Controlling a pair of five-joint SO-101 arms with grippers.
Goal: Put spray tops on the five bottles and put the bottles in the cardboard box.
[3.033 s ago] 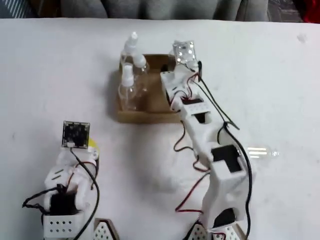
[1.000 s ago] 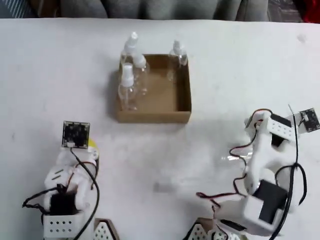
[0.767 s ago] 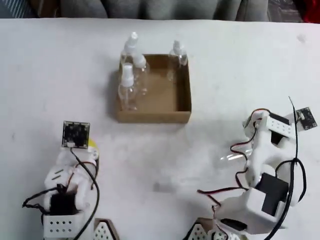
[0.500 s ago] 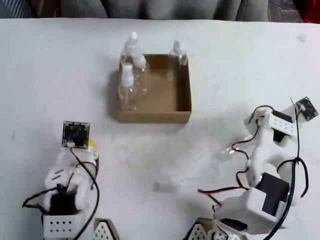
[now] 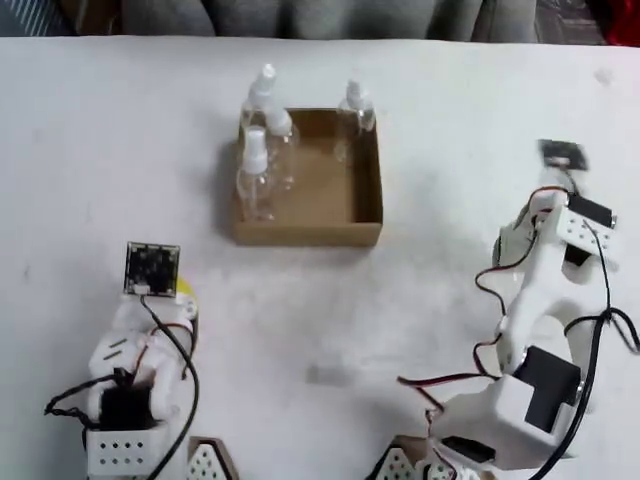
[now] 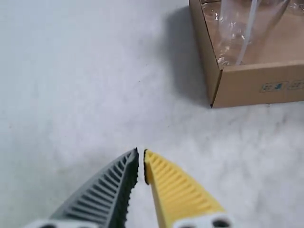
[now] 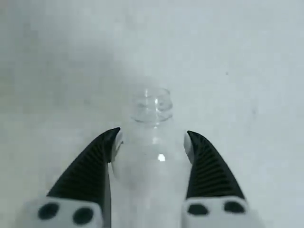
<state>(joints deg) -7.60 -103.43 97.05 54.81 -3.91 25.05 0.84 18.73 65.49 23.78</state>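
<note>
Left wrist view: cardboard box [image 6: 237, 88], print [image 6: 275, 87] perhaps blue

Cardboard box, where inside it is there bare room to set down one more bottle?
The floor of the cardboard box is bare in its middle and along the right wall toward the near right corner. The left wall is crowded with three capped bottles, and a fourth bottle stands in the far right corner.

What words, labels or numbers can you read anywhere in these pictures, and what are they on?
No text can be read.
On the outer wall of the cardboard box, small blue marks: too small and blurred to read.
On the uncapped bottle: no print visible.
</note>
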